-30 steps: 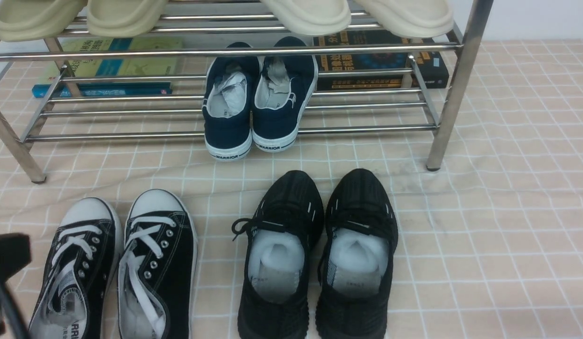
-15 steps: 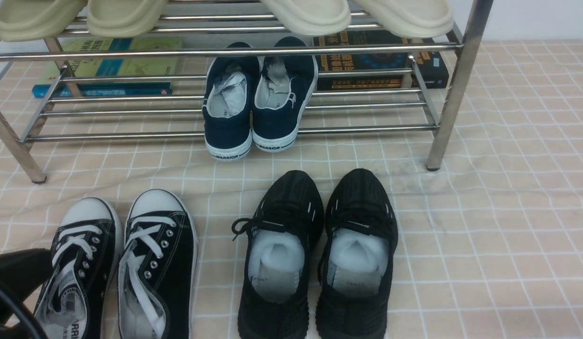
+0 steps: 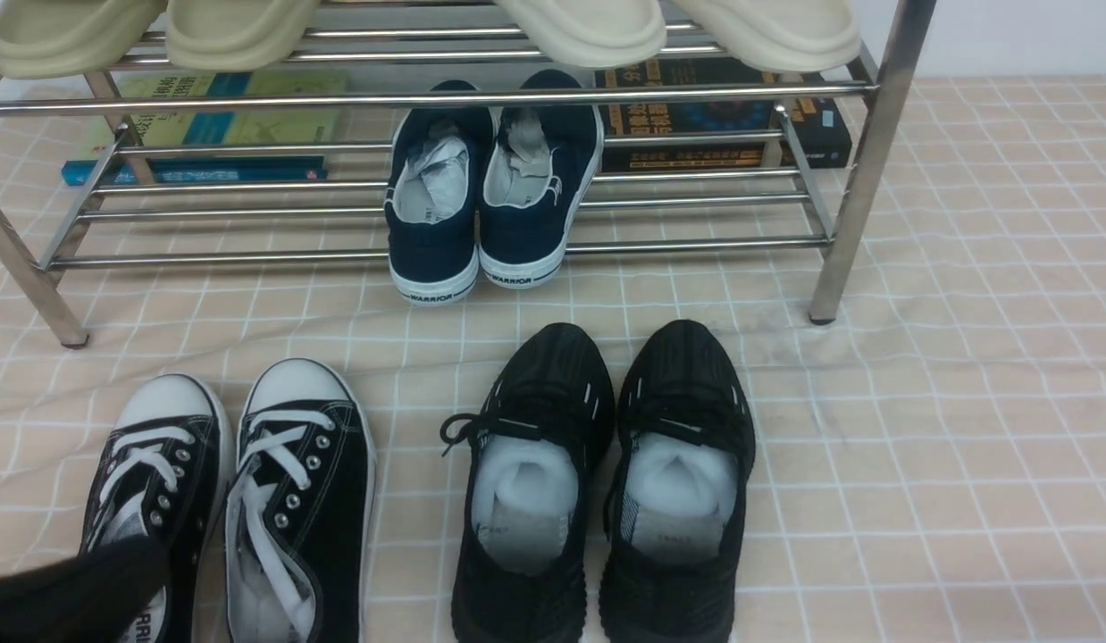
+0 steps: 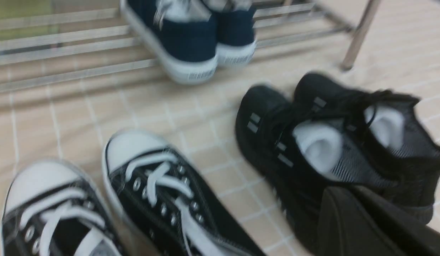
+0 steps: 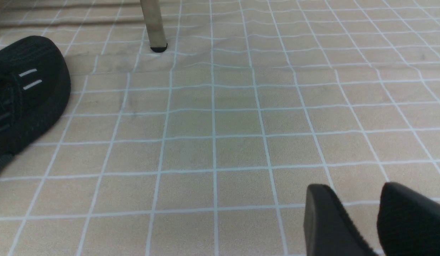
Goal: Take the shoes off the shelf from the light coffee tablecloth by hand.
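Note:
The black canvas shoes (image 3: 303, 500) with white laces and toe caps stand side by side on the light coffee tablecloth (image 3: 919, 446), in front of the chrome shelf (image 3: 428, 96). They also show in the left wrist view (image 4: 159, 188), blurred. My left arm (image 3: 71, 589) is a dark blur at the lower left corner, over the heel of the left shoe. My left gripper (image 4: 344, 193) is empty, its fingers together, above the left canvas shoe. My right gripper (image 5: 355, 199) hangs low over bare cloth, fingers slightly apart and empty.
A navy slip-on pair (image 3: 481, 196) sits on the shelf's lower tier. Cream slippers (image 3: 231, 31) lie on the upper tier. Black knit running shoes (image 3: 535, 393) stand beside the canvas pair. Books (image 3: 196, 125) lie under the shelf. A shelf leg (image 3: 861, 179) stands at the right.
My left arm's dark shape has dropped lower in the front view and now covers the left shoe's heel. The shoes have not moved.

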